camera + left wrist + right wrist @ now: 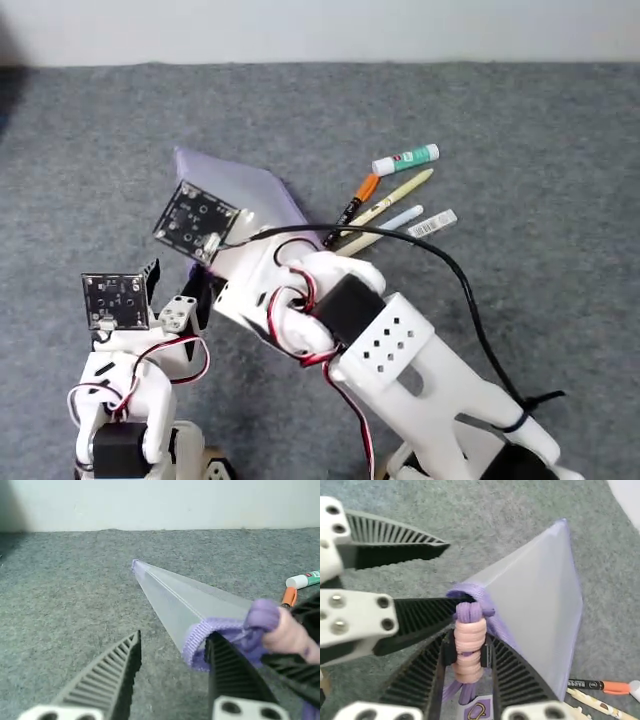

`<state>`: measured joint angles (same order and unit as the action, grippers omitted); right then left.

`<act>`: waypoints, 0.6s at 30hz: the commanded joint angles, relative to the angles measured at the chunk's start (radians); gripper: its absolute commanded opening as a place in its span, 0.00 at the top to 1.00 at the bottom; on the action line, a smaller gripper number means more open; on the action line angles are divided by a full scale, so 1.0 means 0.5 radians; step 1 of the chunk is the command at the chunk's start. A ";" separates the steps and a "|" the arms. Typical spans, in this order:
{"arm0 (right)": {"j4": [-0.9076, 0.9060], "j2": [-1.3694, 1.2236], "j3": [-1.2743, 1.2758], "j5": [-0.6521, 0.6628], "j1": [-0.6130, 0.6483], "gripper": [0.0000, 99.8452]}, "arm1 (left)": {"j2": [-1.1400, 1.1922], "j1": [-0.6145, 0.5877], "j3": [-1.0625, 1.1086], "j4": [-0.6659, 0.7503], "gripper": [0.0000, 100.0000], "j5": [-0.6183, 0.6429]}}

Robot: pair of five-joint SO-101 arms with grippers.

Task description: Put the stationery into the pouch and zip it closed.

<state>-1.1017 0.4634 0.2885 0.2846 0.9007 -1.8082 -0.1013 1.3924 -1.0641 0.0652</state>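
Your right gripper (468,638) is clamped on the pink-and-purple beaded zip pull (469,652). Left gripper (174,640) gapes, 1 finger touching the near end of the translucent lilac mesh pouch (190,600). Its long axis runs toward the tabletop's far edge. Loose pens and glue stick (395,205) lie beyond, outside.

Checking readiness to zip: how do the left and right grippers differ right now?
The left gripper is open, the right gripper shut. The left gripper holds nothing, one finger by the pouch's purple rim; the right gripper clamps the zipper pull. Both sit at the pouch's same end.

Translucent mesh pouch (185,602), matt carpet (65,600)
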 commanded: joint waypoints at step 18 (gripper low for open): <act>-0.296 0.256 0.052 0.006 0.229 0.99 | -0.015 0.110 0.176 0.055 0.93 -0.166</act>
<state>-1.2167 0.5171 0.3130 0.2831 0.9805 -1.8082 -0.0476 1.4799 -1.0610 -0.0130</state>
